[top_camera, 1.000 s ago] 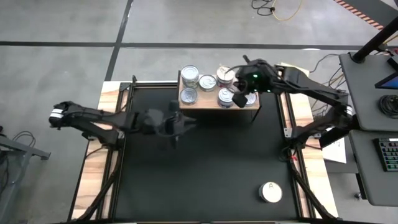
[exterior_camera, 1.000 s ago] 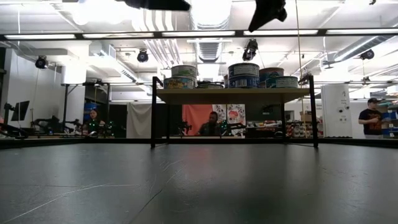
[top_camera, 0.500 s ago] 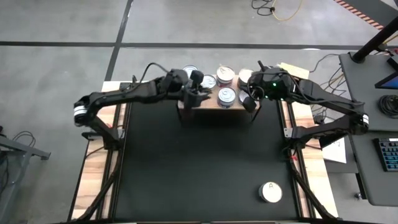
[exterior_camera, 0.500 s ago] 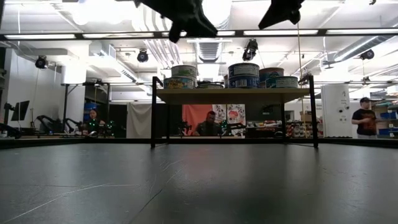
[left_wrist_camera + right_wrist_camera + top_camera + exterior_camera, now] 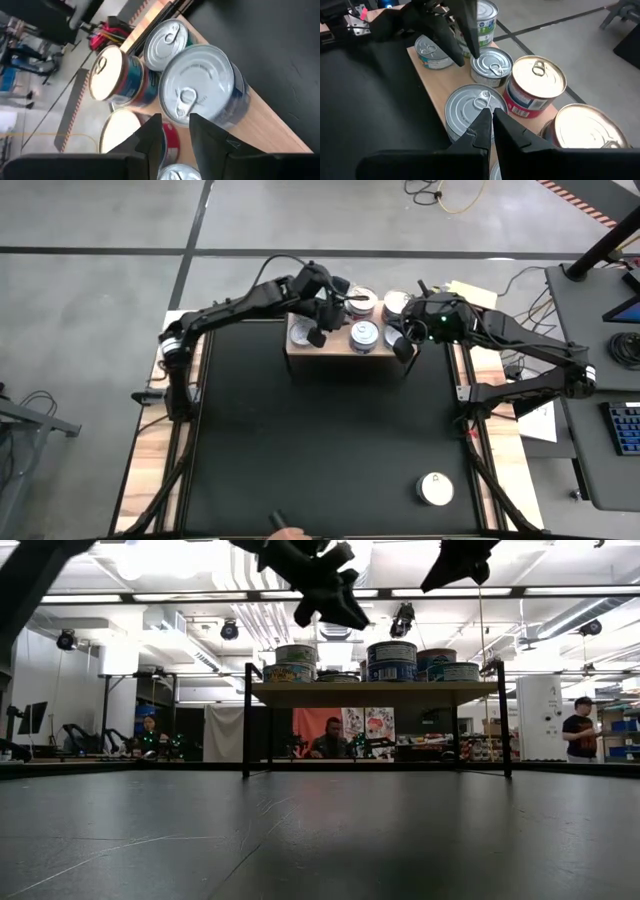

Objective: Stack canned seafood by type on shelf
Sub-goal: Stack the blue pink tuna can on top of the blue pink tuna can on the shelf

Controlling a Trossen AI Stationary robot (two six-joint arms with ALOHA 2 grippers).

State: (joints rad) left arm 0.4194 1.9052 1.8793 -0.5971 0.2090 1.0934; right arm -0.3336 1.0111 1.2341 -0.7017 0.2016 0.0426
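High view, left to right. The left claw (image 5: 322, 328) hangs over the left end of the light wooden shelf on dark legs (image 5: 336, 347), its fingers (image 5: 151, 136) a narrow gap apart and holding nothing; the wrist view shows a silver-topped blue-walled round tin with a pull ring (image 5: 200, 85) directly ahead, so the pose reads as an approach to that tin, probably to lift it onto a like one. Beyond it stand a second silver-topped tin (image 5: 166, 42) and a gold-topped tin with a blue and red wall (image 5: 115, 75).

At the shelf's right end the right claw (image 5: 401, 343) hovers with fingers pressed together and empty, above a silver ring-pull tin (image 5: 475, 107) and near a gold-topped red-and-white tin (image 5: 536, 82); it appears to wait.

One white-topped round tin (image 5: 435, 490) sits alone on the black worktop (image 5: 300, 440), near its front right corner, well apart from the shelf, so sorting is judged unfinished.

The low view shows the tins along the raised shelf, some stacked two high, and beyond it a workshop with ceiling strip lights and several people.
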